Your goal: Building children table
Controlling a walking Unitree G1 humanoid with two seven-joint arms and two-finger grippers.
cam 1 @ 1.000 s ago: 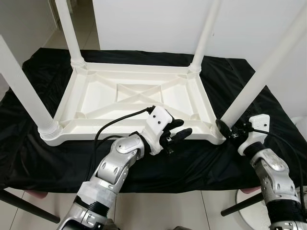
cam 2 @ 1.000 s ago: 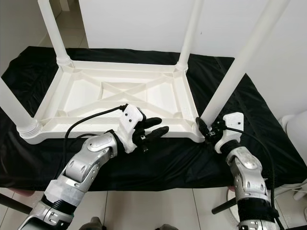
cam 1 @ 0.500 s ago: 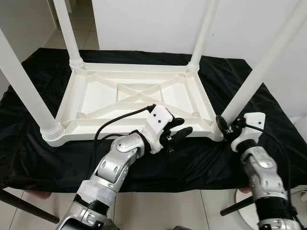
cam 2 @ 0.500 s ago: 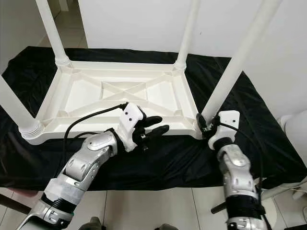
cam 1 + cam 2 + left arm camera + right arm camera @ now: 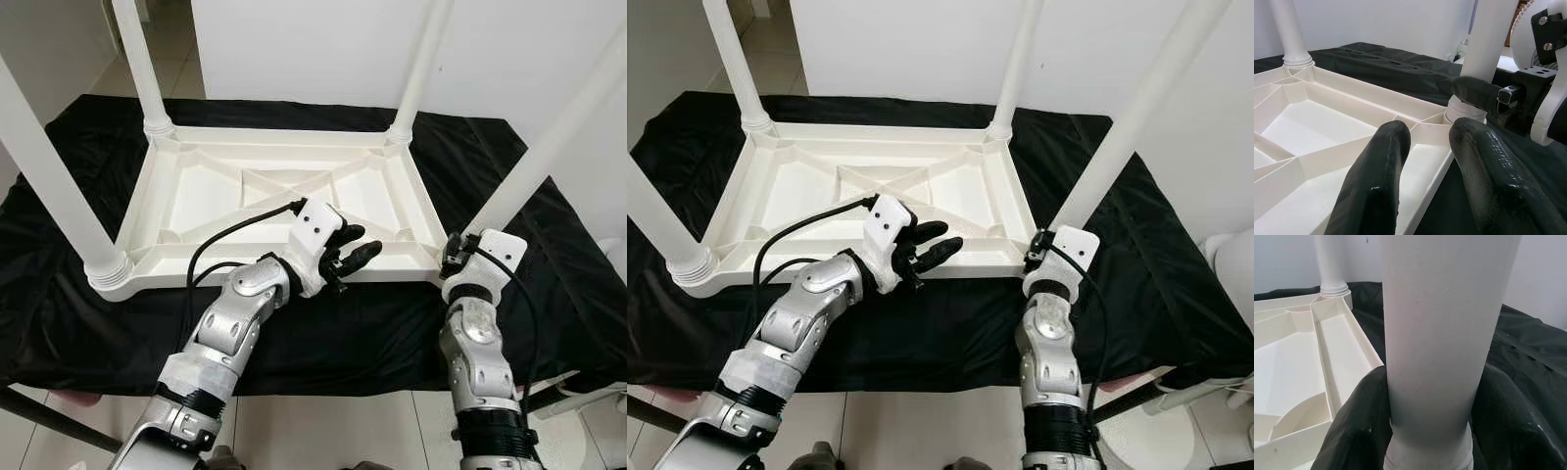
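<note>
A white plastic children's table (image 5: 265, 137) lies upside down on a black cloth, its four legs pointing up. My right gripper (image 5: 454, 257) is shut on the base of the near-right leg (image 5: 549, 147), where it enters the corner socket. In the right wrist view, black fingers (image 5: 1356, 431) press both sides of that leg (image 5: 1440, 333). My left gripper (image 5: 361, 245) hovers open just above the table's near rim, toward the right, holding nothing. Its fingers (image 5: 1376, 186) point at the same corner and leg (image 5: 1488, 39).
The black cloth (image 5: 59, 323) covers a low support that ends close in front of me, with tiled floor below. A white wall stands behind. A white rounded object (image 5: 1227, 257) sits at the right, and a dark bar (image 5: 49, 421) crosses the lower left.
My right forearm has swung leftward under its wrist while the gripper stays clamped at the leg's base. My left gripper has shifted slightly forward and left along the near rim.
</note>
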